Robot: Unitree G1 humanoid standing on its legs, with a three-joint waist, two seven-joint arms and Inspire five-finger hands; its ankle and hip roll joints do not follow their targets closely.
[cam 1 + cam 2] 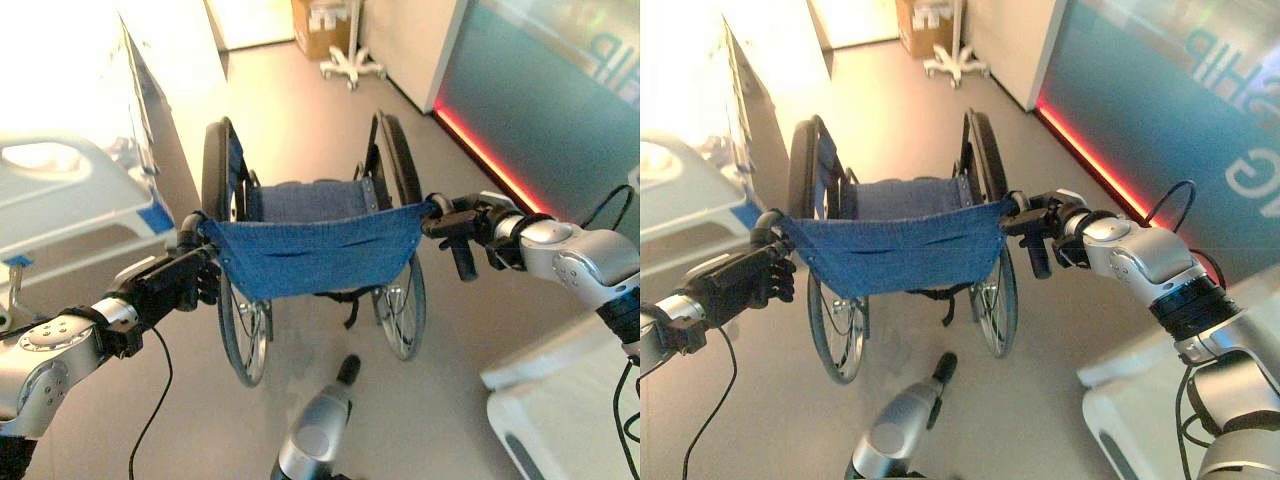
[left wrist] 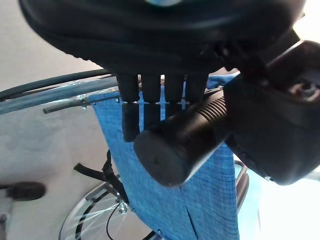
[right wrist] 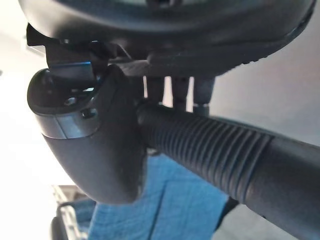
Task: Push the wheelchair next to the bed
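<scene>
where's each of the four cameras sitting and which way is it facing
Left eye view: on the head, looking down at the wheelchair, bed at left; both arms, left hand.
Right eye view: same scene, slightly shifted; right hand.
Left wrist view: on the left wrist, along fingers curled round the left push handle.
Right wrist view: on the right wrist, facing the right push handle.
Shared: the blue backrest.

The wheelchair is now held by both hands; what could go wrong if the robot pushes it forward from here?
The bed is close on the left of the wheelchair, so the left wheel might clip it. The stand ahead could block a straight push. The right hand sits well short of the handle's end and might slip along it.
</scene>
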